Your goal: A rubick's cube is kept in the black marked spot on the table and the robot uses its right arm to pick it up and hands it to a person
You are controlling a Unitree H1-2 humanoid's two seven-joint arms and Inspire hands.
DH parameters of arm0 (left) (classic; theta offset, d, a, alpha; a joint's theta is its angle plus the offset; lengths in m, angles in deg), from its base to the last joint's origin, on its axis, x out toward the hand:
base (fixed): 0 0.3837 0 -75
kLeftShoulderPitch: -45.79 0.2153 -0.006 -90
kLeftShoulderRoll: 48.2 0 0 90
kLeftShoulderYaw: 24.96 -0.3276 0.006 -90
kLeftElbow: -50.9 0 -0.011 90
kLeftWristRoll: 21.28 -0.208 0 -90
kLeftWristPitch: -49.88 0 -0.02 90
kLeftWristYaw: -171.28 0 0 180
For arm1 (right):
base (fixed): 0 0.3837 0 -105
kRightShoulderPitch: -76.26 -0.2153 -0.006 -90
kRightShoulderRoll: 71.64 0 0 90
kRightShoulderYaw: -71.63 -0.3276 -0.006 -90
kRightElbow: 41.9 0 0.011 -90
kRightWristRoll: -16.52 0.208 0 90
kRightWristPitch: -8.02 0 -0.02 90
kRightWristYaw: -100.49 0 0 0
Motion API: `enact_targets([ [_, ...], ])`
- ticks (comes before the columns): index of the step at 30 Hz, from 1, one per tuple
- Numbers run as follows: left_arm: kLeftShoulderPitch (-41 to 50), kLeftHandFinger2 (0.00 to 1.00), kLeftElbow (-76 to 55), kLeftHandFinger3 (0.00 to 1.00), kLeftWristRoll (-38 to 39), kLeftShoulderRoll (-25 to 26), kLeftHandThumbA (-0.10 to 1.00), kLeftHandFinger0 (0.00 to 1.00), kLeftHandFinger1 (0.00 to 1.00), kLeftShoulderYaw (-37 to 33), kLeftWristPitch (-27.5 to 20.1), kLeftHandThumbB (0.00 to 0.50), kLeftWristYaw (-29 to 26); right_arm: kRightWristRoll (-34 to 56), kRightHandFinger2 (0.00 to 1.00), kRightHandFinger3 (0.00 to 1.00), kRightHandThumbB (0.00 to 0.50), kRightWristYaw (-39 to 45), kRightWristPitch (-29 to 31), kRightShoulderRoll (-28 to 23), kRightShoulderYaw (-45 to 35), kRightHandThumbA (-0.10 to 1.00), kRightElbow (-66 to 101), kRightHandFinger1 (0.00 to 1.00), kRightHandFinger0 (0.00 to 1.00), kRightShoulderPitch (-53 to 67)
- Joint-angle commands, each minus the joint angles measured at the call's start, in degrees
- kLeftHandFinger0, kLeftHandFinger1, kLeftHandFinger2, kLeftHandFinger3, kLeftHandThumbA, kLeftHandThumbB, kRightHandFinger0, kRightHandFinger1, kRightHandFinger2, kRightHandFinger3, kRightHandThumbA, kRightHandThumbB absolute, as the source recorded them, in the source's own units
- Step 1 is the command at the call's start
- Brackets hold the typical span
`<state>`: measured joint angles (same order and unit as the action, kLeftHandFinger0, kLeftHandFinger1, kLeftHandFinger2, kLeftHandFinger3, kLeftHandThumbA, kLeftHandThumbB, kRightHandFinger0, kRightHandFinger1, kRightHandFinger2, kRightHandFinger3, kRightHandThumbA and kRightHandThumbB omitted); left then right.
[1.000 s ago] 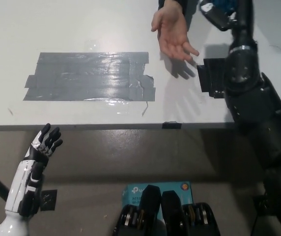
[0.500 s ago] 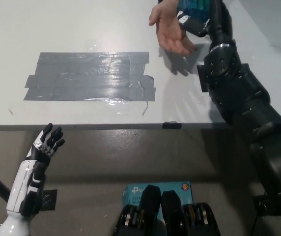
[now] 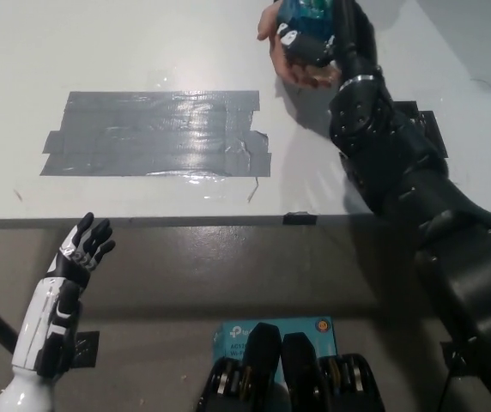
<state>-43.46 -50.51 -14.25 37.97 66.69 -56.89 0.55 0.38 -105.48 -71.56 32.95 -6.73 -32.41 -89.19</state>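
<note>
Handover looks close: the black right hand (image 3: 314, 34) grips the Rubik's cube (image 3: 304, 15) right above a person's upturned palm (image 3: 287, 64) at the table's (image 3: 142, 43) far edge, placed so the cube can drop into it. The white left hand (image 3: 81, 249) rests below the table's near edge, fingers spread and empty.

You get one bit of print only: a teal box (image 3: 273, 330) on the floor at bottom middle, w/ a white logo at its left end and an orange round badge at the right. Too small to read for sure. No other text or nos. legible.
</note>
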Motion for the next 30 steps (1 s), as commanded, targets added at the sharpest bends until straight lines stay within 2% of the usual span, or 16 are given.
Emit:
enact_targets([
  [1, -0.88, 1.00, -1.99, 1.00, -0.05, 0.52, 0.92, 1.00, 1.00, -0.22, 0.19, 0.101, 0.47, -0.84, 0.92, 0.93, 0.173, -0.61, 1.42, 0.91, 0.97, -0.10, 0.47, 0.52, 0.00, -4.17],
  [2, -0.73, 1.00, -2.12, 1.00, -0.17, 0.54, 0.92, 1.00, 1.00, -0.18, 0.26, 0.103, 0.42, -0.79, 0.98, 0.99, 0.163, -0.33, 1.01, 1.25, 1.03, -0.10, 0.39, 0.57, 0.03, -3.91],
  [3, -0.71, 1.00, -2.07, 1.00, -0.06, 0.64, 0.92, 1.00, 1.00, -0.19, 0.08, 0.095, 0.54, -0.80, 1.00, 1.00, 0.161, 0.02, 0.46, 1.52, 1.18, -0.10, 0.26, 0.64, 0.10, -3.63],
  [7, -1.04, 1.00, -2.12, 1.00, 0.10, 0.72, 0.91, 1.00, 1.00, -0.17, 0.01, 0.088, 0.61, -1.17, 1.00, 1.00, 0.176, 1.11, -0.42, 1.33, 1.97, -0.10, -0.11, 0.66, 0.14, -3.30],
  [8, -1.08, 1.00, -2.14, 1.00, 0.09, 0.70, 0.91, 1.00, 1.00, -0.14, 0.00, 0.087, 0.57, -1.20, 1.00, 0.99, 0.184, 1.72, -0.26, 1.13, 2.14, -0.10, -0.20, 0.64, 0.12, -3.04],
  [10, -1.10, 1.00, -2.15, 1.00, 0.00, 0.68, 0.90, 1.00, 1.00, -0.10, -0.12, 0.078, 0.52, -1.30, 0.98, 0.93, 0.200, 2.66, -0.07, 0.57, 2.65, -0.10, -0.42, 0.61, 0.09, -2.36],
  [11, -1.09, 1.00, -2.19, 1.00, 0.08, 0.72, 0.90, 1.00, 1.00, -0.08, -0.04, 0.079, 0.54, -1.58, 0.95, 0.89, 0.218, 2.59, -0.89, 0.30, 3.05, -0.10, -0.64, 0.62, 0.15, -2.05],
  [12, -1.08, 1.00, -2.23, 1.00, 0.17, 0.75, 0.90, 1.00, 1.00, -0.07, 0.04, 0.080, 0.55, -1.75, 0.88, 0.83, 0.222, 2.48, -1.48, 0.19, 3.27, -0.10, -0.77, 0.61, 0.17, -1.92],
  [13, -1.04, 1.00, -2.29, 1.00, 0.26, 0.80, 0.90, 1.00, 1.00, -0.04, 0.11, 0.080, 0.58, -1.66, 1.00, 0.89, 0.241, 2.76, -2.63, 0.10, 3.35, -0.05, -0.94, 0.83, 0.47, -1.81],
  [14, -0.97, 1.00, -2.33, 1.00, 0.34, 0.86, 0.90, 1.00, 1.00, -0.02, 0.09, 0.079, 0.62, -1.56, 1.00, 1.00, 0.305, 4.39, -4.51, -0.11, 3.63, 0.17, -1.22, 1.00, 0.82, -1.76],
  [15, -0.92, 1.00, -2.33, 1.00, 0.38, 0.86, 0.90, 1.00, 1.00, -0.03, 0.08, 0.078, 0.64, -2.58, 1.00, 1.00, 0.329, 7.24, -7.01, -0.50, 4.99, 0.36, -1.60, 1.00, 1.00, -1.84],
  [16, -0.90, 1.00, -2.37, 1.00, 0.42, 0.88, 0.90, 1.00, 1.00, -0.03, 0.10, 0.077, 0.66, -2.74, 1.00, 1.00, 0.373, 8.06, -7.57, -0.67, 5.26, 0.47, -1.69, 1.00, 1.00, -1.79],
  [18, -0.97, 1.00, -2.44, 1.00, 0.50, 0.92, 0.90, 1.00, 1.00, -0.02, 0.14, 0.076, 0.69, -2.51, 1.00, 1.00, 0.423, 8.53, -7.99, -0.85, 5.35, 0.53, -1.71, 1.00, 1.00, -1.73],
  [19, -1.14, 1.00, -2.43, 1.00, 0.46, 0.87, 0.90, 1.00, 1.00, -0.05, 0.19, 0.089, 0.66, -2.19, 1.00, 1.00, 0.485, 8.79, -8.54, -1.01, 5.42, 0.65, -1.74, 1.00, 1.00, -1.76],
  [25, -1.30, 1.00, -2.29, 1.00, 0.25, 0.72, 0.90, 1.00, 1.00, -0.19, 0.11, 0.101, 0.65, -1.41, 1.00, 1.00, 0.500, 8.31, -8.37, -1.04, 5.06, 0.83, -1.07, 1.00, 1.00, -2.29],
  [30, -1.31, 1.00, -2.69, 1.00, 0.41, 0.70, 0.90, 1.00, 1.00, -0.29, 0.81, 0.103, 0.67, -0.69, 1.00, 1.00, 0.495, 6.19, -7.24, -0.87, 4.11, 0.86, -0.40, 1.00, 1.00, -2.84],
])
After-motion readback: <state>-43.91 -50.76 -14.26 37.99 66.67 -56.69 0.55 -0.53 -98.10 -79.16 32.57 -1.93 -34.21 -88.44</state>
